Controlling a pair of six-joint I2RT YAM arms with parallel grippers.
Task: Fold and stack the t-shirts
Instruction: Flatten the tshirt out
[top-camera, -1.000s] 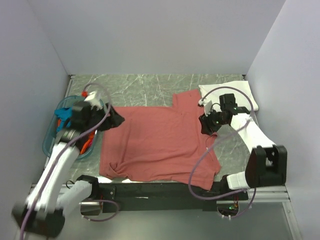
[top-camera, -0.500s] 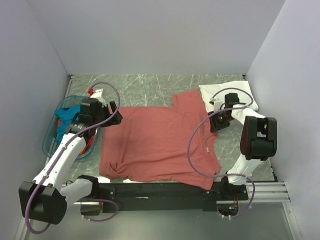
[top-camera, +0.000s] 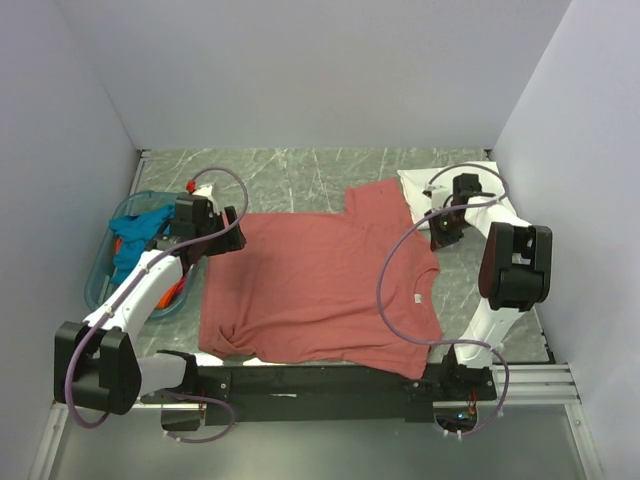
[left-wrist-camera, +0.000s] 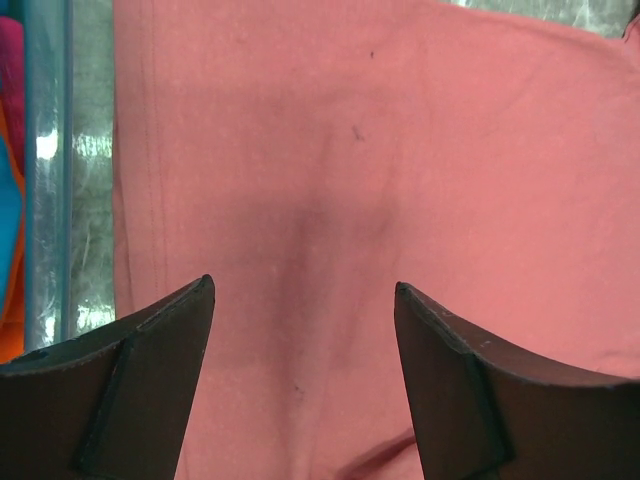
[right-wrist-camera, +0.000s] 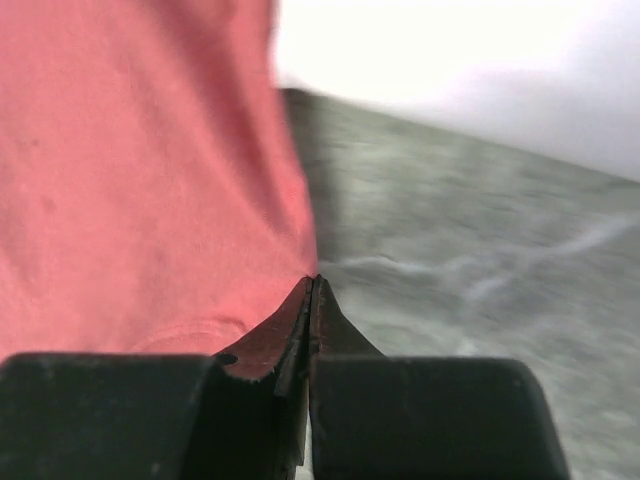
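Observation:
A dusty-red t-shirt (top-camera: 320, 285) lies spread flat across the table, its small white label (top-camera: 418, 298) near the right edge. My left gripper (top-camera: 232, 238) hovers open over the shirt's upper left corner; in the left wrist view its gripper (left-wrist-camera: 302, 284) has only red cloth (left-wrist-camera: 400, 150) below and nothing between the fingers. At the shirt's right shoulder edge my right gripper (top-camera: 441, 228) is shut, and its gripper (right-wrist-camera: 315, 280) meets the red cloth's border (right-wrist-camera: 130, 180) right at the tips. A folded white t-shirt (top-camera: 490, 190) lies at the back right.
A translucent blue basket (top-camera: 98, 290) stands at the left edge holding teal-blue cloth (top-camera: 135, 235) and orange cloth (top-camera: 175, 290). Its rim (left-wrist-camera: 45, 150) shows beside the shirt in the left wrist view. Walls close in the left, back and right. Marbled tabletop (top-camera: 290, 180) shows behind the shirt.
The right gripper moved back and right to the shirt's shoulder edge and shut there. The left gripper came down over the shirt's upper left corner, staying open.

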